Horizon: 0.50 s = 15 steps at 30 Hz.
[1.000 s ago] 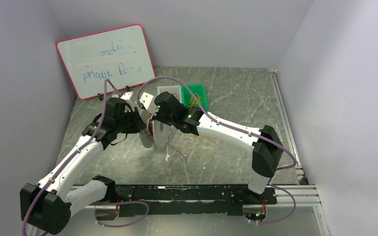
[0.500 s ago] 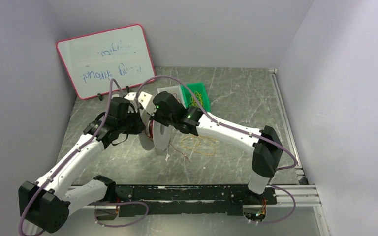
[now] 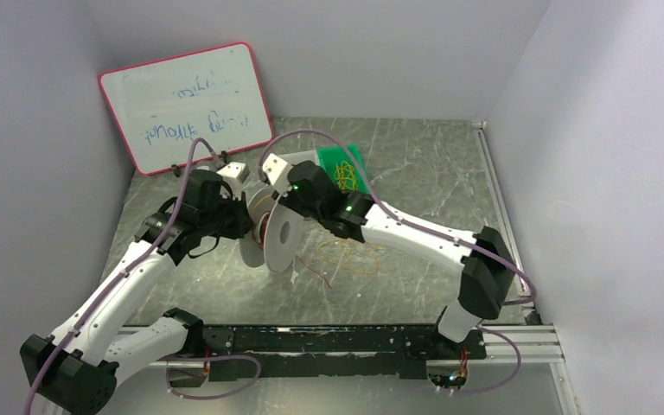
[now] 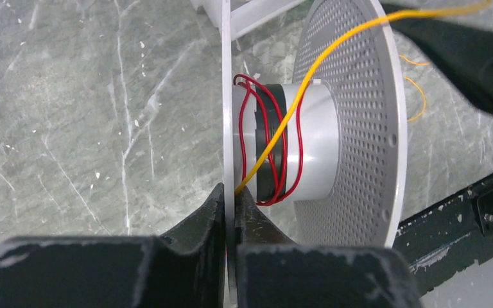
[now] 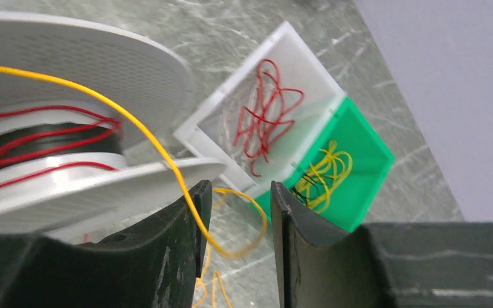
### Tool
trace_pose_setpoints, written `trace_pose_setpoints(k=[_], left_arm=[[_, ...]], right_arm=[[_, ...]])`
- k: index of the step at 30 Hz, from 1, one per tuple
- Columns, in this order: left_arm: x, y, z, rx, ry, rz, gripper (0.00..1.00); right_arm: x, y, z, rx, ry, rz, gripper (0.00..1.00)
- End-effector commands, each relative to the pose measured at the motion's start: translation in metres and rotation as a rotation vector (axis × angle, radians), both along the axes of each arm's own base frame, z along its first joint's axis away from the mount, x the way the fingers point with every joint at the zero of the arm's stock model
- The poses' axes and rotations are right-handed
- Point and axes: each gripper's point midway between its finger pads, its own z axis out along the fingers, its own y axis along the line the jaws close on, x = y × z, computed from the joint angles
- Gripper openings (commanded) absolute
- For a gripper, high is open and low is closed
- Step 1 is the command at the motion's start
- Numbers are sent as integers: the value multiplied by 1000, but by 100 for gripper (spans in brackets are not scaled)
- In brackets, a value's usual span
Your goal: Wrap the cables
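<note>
Left gripper point(image 4: 230, 212) clamped shut on one spool point(image 4: 353, 115), at its flange. Right gripper point(image 5: 237, 212) stood half-open, one yellow cable point(image 5: 135, 125) slack between fingers point(image 5: 167, 256).

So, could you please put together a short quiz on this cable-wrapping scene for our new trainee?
1. True or false: the left pincer is clamped on a flange of the white spool.
2. What is wound around the spool's hub? A) red cable B) blue rope C) green tape
3. Fill in: the green tray holds ___ cables.
Key: 1 true; 2 A; 3 yellow, the yellow cables.
</note>
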Motion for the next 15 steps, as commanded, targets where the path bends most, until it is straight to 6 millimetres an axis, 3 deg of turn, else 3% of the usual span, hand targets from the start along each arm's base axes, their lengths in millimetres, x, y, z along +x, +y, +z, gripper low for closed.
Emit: trace_pose_setpoints(k=[1, 7, 15], left_arm=[[-7, -13, 39, -62, -75, -88, 7], [-22, -19, 47, -78, -41, -166, 7], [-39, -21, 59, -75, 8, -238, 7]], right_arm=[[12, -26, 32, 94, -77, -87, 46], [6, -54, 30, 160, -55, -123, 57], [-4, -87, 14, 309, 40, -177, 61]])
